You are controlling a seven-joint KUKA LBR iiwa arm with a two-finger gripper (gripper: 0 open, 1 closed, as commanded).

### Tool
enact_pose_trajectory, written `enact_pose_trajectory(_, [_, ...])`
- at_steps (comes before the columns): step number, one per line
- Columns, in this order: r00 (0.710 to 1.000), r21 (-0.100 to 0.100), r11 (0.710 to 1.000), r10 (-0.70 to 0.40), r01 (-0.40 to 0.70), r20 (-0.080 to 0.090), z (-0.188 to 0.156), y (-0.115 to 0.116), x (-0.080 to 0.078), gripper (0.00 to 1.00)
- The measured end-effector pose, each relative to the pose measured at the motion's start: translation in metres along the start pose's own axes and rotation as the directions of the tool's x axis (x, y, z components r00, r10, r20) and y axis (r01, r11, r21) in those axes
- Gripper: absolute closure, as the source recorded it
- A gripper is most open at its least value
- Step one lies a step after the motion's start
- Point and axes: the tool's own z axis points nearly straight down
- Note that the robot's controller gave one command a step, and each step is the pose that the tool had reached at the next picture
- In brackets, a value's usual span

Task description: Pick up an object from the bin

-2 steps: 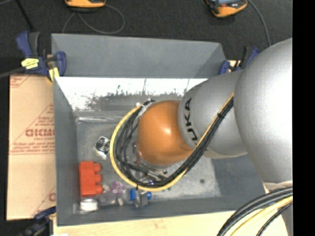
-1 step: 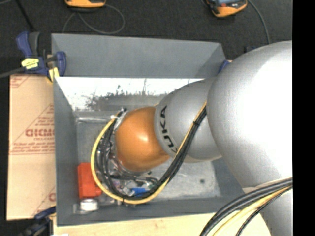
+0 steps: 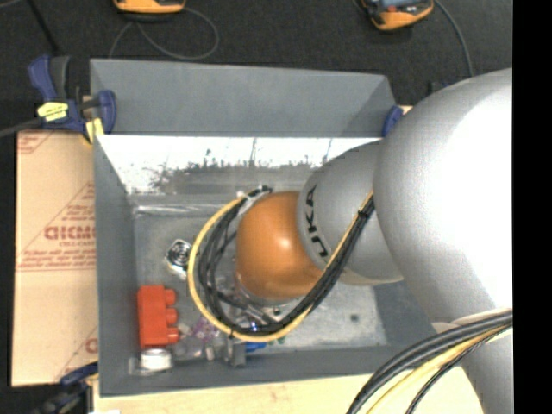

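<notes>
Hand (image 3: 246, 316) is seen low in bin (image 3: 112, 274), front-mid, near red block (image 3: 158, 315) & small clutter (image 3: 203, 339); its state cannot be told.

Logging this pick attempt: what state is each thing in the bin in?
Red block: lying loose, bin's lower left, apart from the arm.
Shiny metal piece: lying loose, left of the arm.
Round cap: lying flat, lower-left corner.
Arm: reaches down into the bin's middle.
</notes>
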Motion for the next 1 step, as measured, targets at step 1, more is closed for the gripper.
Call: enact_pose_trajectory(1, [1.000, 0.000, 1.000, -0.002, 0.002, -0.019, 0.0039, 0.0011, 0.0065, 1.00])
